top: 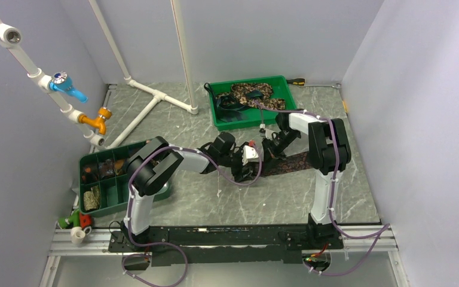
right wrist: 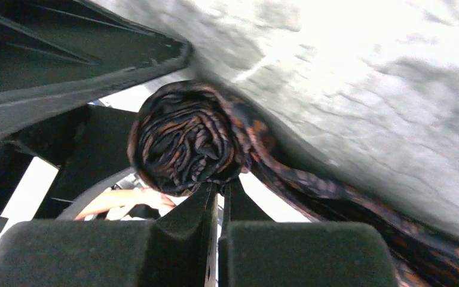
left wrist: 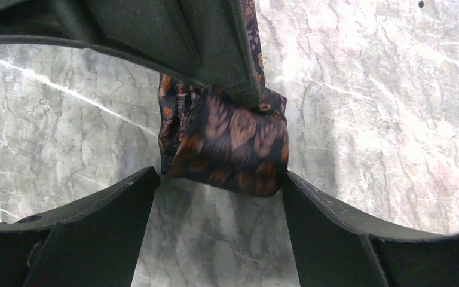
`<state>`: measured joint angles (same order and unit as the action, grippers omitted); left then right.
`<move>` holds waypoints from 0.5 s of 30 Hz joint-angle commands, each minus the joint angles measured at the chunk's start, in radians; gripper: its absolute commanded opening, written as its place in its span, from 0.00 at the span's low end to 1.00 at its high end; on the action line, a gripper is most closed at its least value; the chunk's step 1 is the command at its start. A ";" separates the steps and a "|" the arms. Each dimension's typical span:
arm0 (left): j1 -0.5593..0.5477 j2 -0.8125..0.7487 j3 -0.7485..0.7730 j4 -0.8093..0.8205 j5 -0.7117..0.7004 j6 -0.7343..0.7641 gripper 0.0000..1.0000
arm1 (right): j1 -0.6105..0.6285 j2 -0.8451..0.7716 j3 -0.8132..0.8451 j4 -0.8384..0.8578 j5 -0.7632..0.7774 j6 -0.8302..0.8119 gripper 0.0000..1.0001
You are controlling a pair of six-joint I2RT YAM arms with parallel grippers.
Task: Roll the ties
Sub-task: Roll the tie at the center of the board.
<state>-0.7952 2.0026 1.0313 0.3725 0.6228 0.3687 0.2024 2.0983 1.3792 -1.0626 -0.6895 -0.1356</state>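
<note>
A dark brown tie with an orange leaf pattern (top: 293, 161) lies mid-table, one end wound into a tight roll (right wrist: 182, 140). My right gripper (right wrist: 218, 188) is shut, its tips pinching the lower rim of that roll, and the loose tail (right wrist: 334, 191) trails away to the right. In the left wrist view the roll (left wrist: 227, 149) sits on the marble with my left gripper (left wrist: 218, 179) open, one finger at each side of it. From above, the two grippers meet at the roll, left gripper (top: 252, 164) and right gripper (top: 267, 149).
A green tray (top: 287, 81) at the back holds more mottled ties (top: 252, 92). A green compartment bin (top: 116, 191) with rolled ties stands at the left. White pipes (top: 149, 101) cross the back left. Small taps and a white pipe fitting sit at the near left corner.
</note>
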 commanded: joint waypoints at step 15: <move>-0.046 0.089 0.113 0.076 0.060 0.110 0.89 | -0.012 0.151 0.117 0.109 0.349 -0.015 0.00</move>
<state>-0.8169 2.0777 1.1011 0.4583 0.6464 0.4076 0.1894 2.1876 1.4796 -1.1812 -0.5571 -0.1127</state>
